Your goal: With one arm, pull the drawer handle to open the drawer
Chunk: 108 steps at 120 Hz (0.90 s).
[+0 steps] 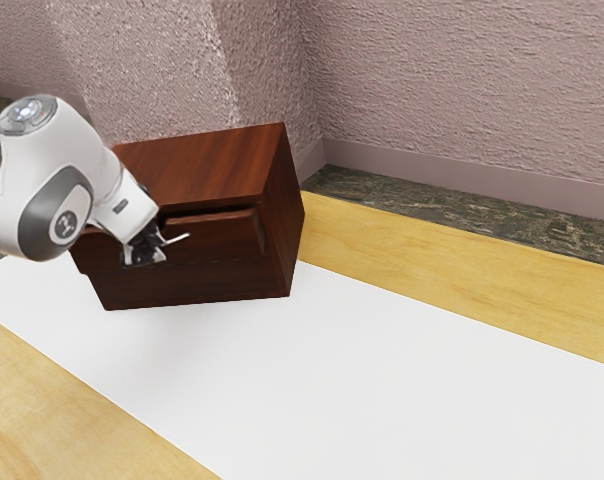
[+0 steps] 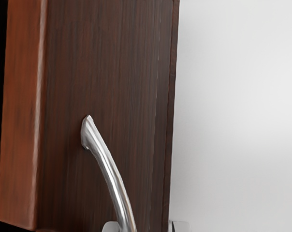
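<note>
One gripper (image 1: 145, 247) sits at the handle (image 1: 175, 238) of the drawer (image 1: 220, 232), seemingly placed for pulling; whether it grips, I cannot tell.

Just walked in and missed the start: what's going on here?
The robot's gripper is at the silver handle of the drawer in a wooden cabinet on the table. The drawer looks shut or barely open, and I cannot tell whether the handle is gripped yet.
</note>
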Each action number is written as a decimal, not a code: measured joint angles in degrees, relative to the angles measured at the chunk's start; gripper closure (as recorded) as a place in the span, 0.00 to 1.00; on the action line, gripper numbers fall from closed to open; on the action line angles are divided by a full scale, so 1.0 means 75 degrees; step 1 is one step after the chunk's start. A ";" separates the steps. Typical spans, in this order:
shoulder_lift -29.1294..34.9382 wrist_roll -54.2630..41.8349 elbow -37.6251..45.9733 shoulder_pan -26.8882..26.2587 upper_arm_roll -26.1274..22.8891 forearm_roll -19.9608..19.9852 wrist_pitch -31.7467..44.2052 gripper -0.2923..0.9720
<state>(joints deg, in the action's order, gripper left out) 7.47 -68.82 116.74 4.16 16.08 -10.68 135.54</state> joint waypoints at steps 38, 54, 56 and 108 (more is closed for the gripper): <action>0.0689 0.0009 0.0777 -0.0021 -0.0032 -0.0013 0.0006 0.74; 0.1014 0.0011 0.1086 -0.0019 -0.0066 -0.0017 0.0003 0.74; 0.1056 0.0010 0.1121 -0.0021 -0.0066 -0.0017 0.0002 0.74; 0.1798 0.0023 0.1808 -0.0020 -0.0135 -0.0017 -0.0007 0.74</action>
<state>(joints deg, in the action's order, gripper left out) 20.96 -68.65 130.30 4.01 15.06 -10.80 135.49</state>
